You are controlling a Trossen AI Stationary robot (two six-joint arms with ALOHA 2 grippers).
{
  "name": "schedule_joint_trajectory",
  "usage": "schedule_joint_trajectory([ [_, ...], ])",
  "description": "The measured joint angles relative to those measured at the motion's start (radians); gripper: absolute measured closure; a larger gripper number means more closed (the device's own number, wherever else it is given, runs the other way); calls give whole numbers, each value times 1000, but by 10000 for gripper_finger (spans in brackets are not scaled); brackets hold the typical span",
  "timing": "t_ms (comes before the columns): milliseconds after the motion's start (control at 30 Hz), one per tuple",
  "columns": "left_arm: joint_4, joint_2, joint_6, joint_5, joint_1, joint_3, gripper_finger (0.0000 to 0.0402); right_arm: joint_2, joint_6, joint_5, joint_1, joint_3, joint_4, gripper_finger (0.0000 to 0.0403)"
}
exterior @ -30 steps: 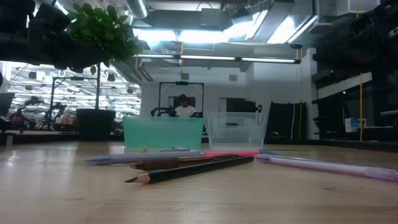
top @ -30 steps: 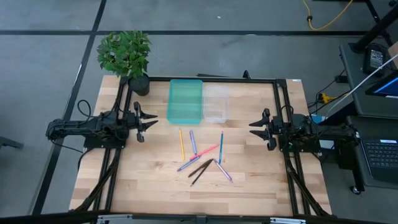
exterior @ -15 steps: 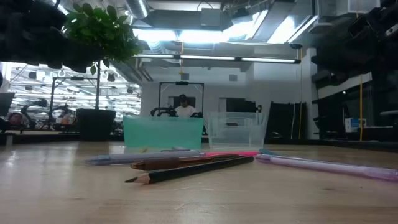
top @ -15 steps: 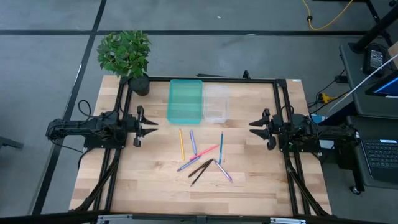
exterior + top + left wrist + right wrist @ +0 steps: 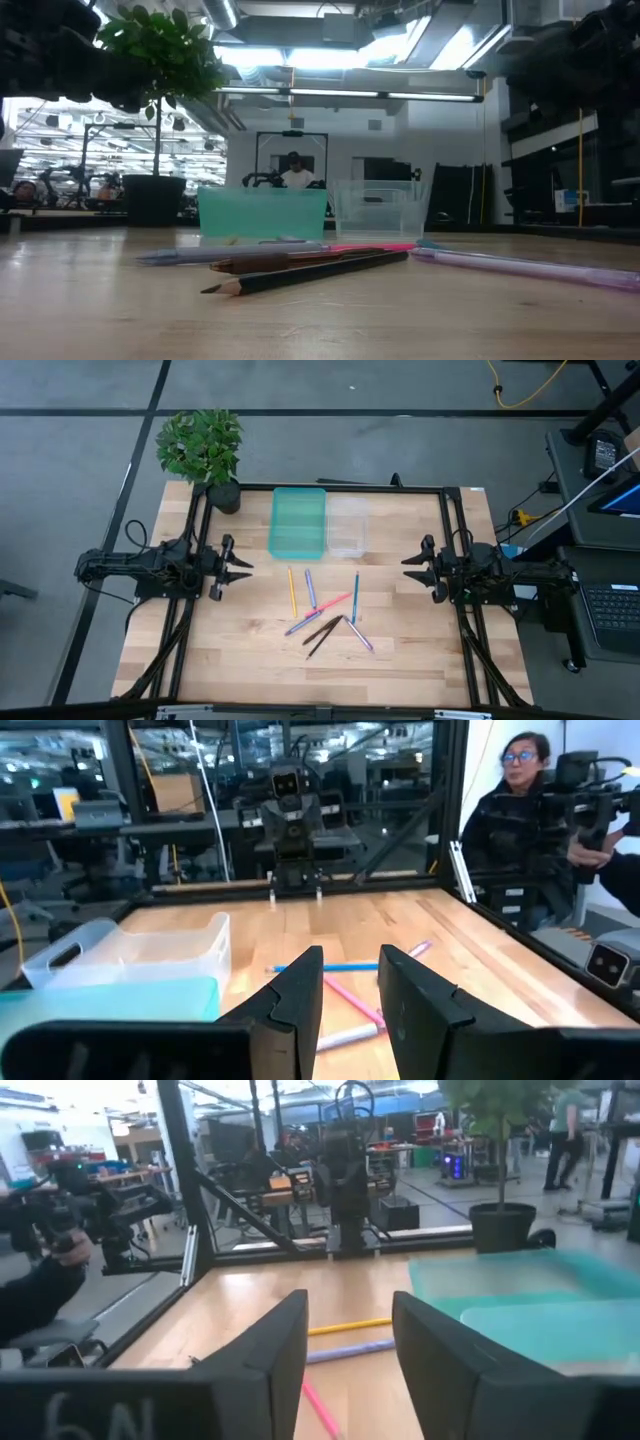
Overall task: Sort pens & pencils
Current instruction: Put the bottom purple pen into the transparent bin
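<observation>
Several pens and pencils lie loose on the wooden table's middle: a yellow-orange one (image 5: 291,592), a purple one (image 5: 310,589), a pink one (image 5: 335,601), a blue one (image 5: 355,598) and two dark ones (image 5: 322,634), crossing one another near the table's near side (image 5: 300,270). My left gripper (image 5: 238,567) hovers open at the table's left, pointing at the pile (image 5: 350,980). My right gripper (image 5: 408,566) hovers open at the table's right, facing the left one (image 5: 348,1330). Neither touches anything.
A teal tray (image 5: 298,521) and a clear tray (image 5: 348,525) stand side by side at the far edge. A potted plant (image 5: 205,450) sits at the far left corner. A black frame (image 5: 452,560) borders the table. A person (image 5: 520,810) is beside the table.
My left gripper has drifted a little toward the table's near edge and turned slightly. The pens and pencils have not moved.
</observation>
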Motion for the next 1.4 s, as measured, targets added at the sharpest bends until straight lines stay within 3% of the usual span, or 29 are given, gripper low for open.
schedule_joint_trajectory([
  [233, 7, 34, -5, -77, 0, 0, 308, 0, -41, 1, 0, 0, 19, 254],
  [433, 138, 136, -7, -91, 0, 0, 308, 2, -103, 3, 0, 26, 39, 254],
  [600, 151, 205, -25, -115, 0, 14, 308, 40, -112, 4, 0, 49, 19, 254],
  [933, 299, 390, -55, -131, 0, 29, 308, 247, -131, 68, 0, 107, 71, 254],
  [1133, 441, 484, -60, -71, -5, 30, 308, 390, -116, 66, 0, 163, 123, 254],
  [1400, 400, 622, -27, -134, -93, 151, 308, 550, -105, 22, 0, 170, 294, 254],
])
